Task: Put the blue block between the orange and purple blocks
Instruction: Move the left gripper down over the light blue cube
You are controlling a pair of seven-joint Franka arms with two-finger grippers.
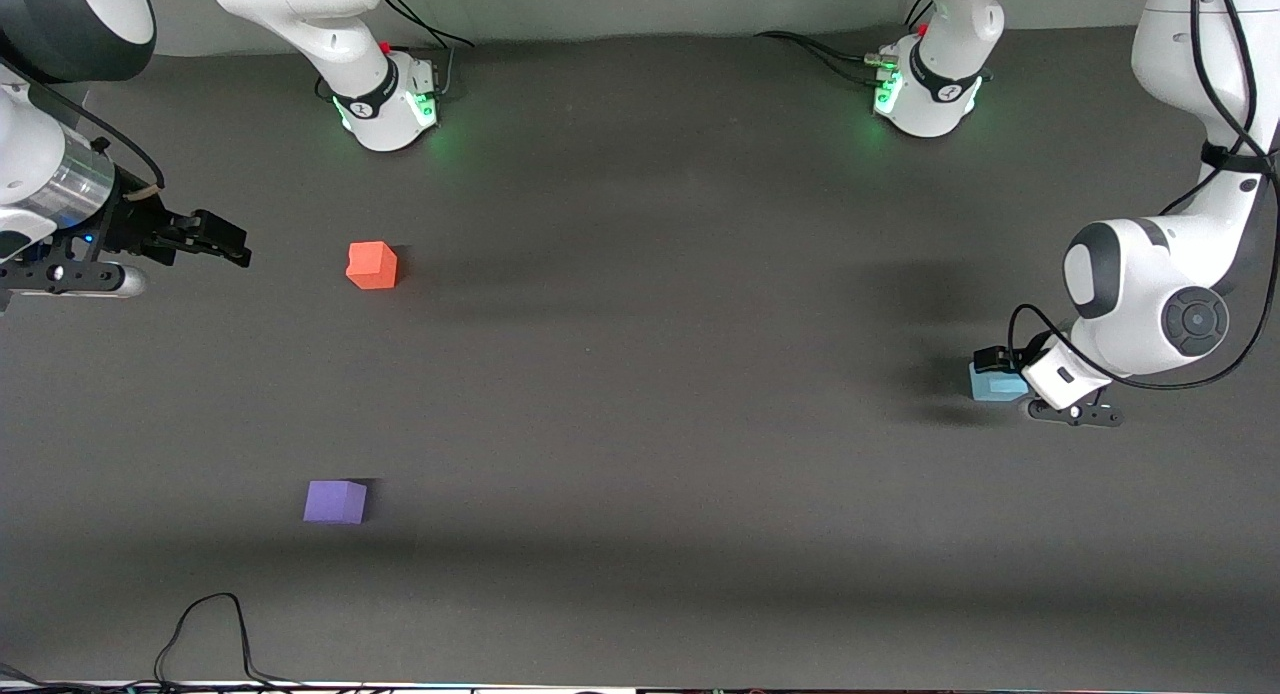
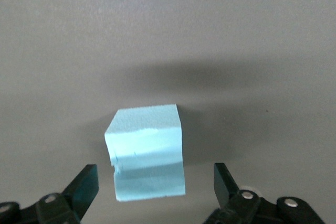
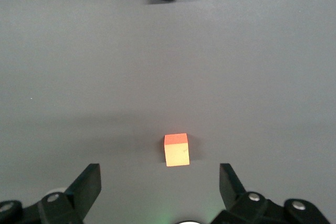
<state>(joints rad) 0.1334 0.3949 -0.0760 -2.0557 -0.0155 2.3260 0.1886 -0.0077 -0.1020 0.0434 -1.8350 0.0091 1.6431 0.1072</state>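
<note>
Looking over the desk, I see the left gripper (image 1: 998,366) low at the left arm's edge, its fingers (image 2: 84,184) spread apart on either side of the blue block (image 1: 993,385), not touching it. The block sits on the desk. My right gripper (image 1: 225,242) waits at the right arm's edge, fingers wide apart. The orange block (image 1: 372,265) lies near it; the purple block (image 1: 335,501) sits nearer the front edge.
</note>
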